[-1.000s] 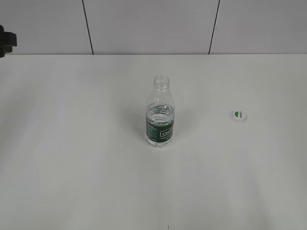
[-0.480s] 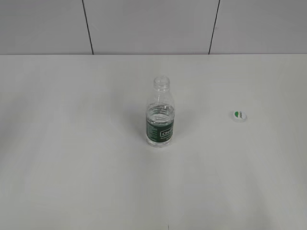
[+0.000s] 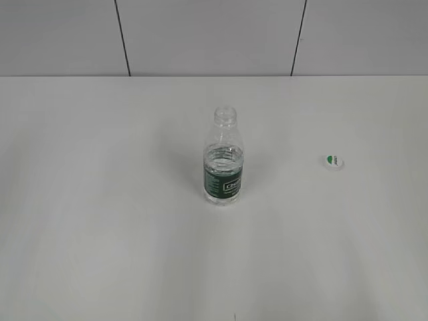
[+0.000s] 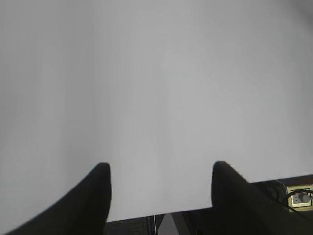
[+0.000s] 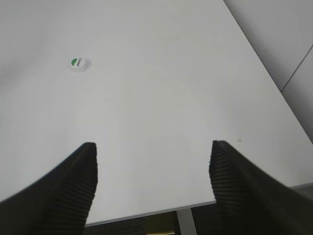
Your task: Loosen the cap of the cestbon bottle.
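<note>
The cestbon bottle [image 3: 223, 163] stands upright mid-table in the exterior view, clear with a dark green label band and a bare threaded neck. Its cap [image 3: 334, 161], white with a green half-disc on top, lies flat on the table well to the right of it; the right wrist view shows the cap [image 5: 78, 63] far ahead at upper left. My right gripper [image 5: 153, 147] is open over the table's near edge with nothing between its fingers. My left gripper [image 4: 160, 166] is open too, over bare table near an edge. Neither gripper appears in the exterior view.
The white table [image 3: 100, 221] runs back to a grey panelled wall [image 3: 200, 33]. Below the table edge in the left wrist view sit dark gear and a yellow socket box [image 4: 299, 196]. A table leg [image 5: 186, 221] shows under the edge in the right wrist view.
A dark piece of the left arm at the exterior view's far left edge has withdrawn out of frame. Bottle and cap have not moved.
</note>
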You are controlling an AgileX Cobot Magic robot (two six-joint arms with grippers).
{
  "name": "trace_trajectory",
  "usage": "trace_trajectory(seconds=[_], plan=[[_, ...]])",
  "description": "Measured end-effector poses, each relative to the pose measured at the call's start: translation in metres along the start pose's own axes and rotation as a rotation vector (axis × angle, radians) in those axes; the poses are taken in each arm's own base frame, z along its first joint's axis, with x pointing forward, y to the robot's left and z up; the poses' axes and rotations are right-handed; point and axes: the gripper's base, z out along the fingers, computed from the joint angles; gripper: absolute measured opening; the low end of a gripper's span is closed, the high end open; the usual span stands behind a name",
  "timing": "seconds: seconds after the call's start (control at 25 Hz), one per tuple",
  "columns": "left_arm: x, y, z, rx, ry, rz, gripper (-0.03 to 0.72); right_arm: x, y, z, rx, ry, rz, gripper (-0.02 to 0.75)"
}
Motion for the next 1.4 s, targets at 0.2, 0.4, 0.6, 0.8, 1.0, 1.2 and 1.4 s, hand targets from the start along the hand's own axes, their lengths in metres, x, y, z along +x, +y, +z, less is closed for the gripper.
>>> trace_trajectory(seconds=[0.2,0.4,0.6,0.8,1.0,1.2,1.4], plan=[[0.049,0.003,-0.022,0.011,-0.151,0.022,0.407,0.000,0.000,0.000,0.000,0.000,0.000,0.545],[0.084,0.004,-0.035,0.028,-0.260,0.023,0.407,0.000,0.000,0.000,0.000,0.000,0.000,0.545],[0.109,0.005,-0.046,0.041,-0.333,0.023,0.407,0.000,0.000,0.000,0.000,0.000,0.000,0.545],[0.126,0.005,-0.043,0.054,-0.412,0.023,0.407,0.000,0.000,0.000,0.000,0.000,0.000,0.545],[0.135,0.005,-0.045,0.061,-0.533,0.027,0.407,0.000,0.000,0.000,0.000,0.000,0.000,0.545],[0.147,0.006,-0.050,0.068,-0.633,0.029,0.396,0.000,0.000,0.000,0.000,0.000,0.000,0.545],[0.152,0.006,-0.052,0.070,-0.673,0.030,0.375,0.000,0.000,0.000,0.000,0.000,0.000,0.545]])
